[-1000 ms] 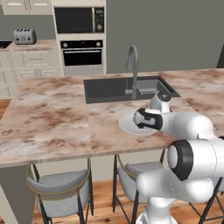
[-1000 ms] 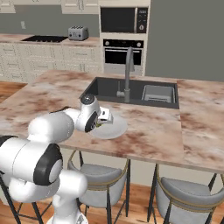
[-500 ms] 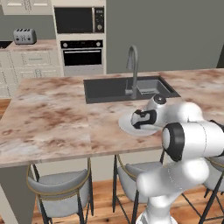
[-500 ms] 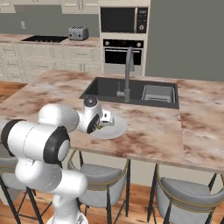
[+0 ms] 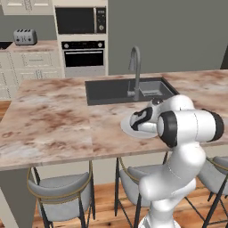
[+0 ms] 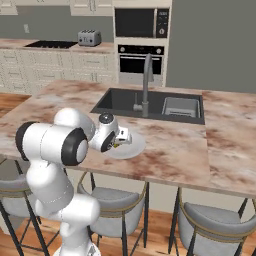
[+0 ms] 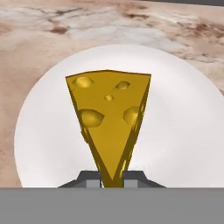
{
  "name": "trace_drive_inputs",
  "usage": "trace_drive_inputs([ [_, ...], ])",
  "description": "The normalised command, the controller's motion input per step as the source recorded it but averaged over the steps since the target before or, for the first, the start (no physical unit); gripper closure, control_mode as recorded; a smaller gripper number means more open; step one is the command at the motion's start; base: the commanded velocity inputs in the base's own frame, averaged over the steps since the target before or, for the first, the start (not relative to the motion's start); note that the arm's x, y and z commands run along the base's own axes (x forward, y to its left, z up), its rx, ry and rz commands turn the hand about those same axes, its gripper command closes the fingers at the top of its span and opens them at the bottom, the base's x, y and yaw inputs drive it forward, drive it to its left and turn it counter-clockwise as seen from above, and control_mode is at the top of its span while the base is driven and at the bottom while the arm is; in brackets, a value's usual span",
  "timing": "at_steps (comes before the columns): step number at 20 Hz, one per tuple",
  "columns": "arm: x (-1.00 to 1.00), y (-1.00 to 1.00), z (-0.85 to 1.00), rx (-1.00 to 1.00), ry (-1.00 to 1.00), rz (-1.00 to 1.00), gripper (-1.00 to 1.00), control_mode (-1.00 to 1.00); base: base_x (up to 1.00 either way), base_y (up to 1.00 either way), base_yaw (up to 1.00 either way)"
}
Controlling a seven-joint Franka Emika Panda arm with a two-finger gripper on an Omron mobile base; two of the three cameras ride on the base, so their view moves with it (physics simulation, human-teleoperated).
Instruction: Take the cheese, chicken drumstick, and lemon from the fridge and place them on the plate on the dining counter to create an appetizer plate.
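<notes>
One cheese wedge pinched in claw over plate, hand view; base views hide grip.

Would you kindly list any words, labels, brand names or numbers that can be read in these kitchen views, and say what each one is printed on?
None can be read.
The microwave and oven fronts show small pale control marks, too blurred to read.
The toaster, cheese and plate bear no text.

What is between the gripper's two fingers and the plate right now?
In the hand view, the cheese sits pinched in the gripper, over the plate, with nothing else between.
</notes>
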Motion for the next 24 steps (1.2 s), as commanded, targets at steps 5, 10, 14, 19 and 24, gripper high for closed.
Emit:
trace_drive_inputs([
  [5,0.3,0.0,-0.24,0.0,0.01,0.0,1.0,-1.0,0.0,0.0,0.0],
  [10,0.27,0.0,-0.27,0.0,0.0,0.0,1.0,-1.0,0.0,0.0,0.0],
  [14,0.23,0.0,-0.23,0.0,0.0,0.0,-1.0,-1.0,0.0,0.0,0.0],
  [19,0.03,-0.05,-0.03,0.0,0.0,0.01,-1.0,-1.0,0.0,0.0,0.0],
  [24,-0.3,-0.09,0.41,0.0,-0.08,0.03,-1.0,-1.0,0.0,0.0,0.0],
])
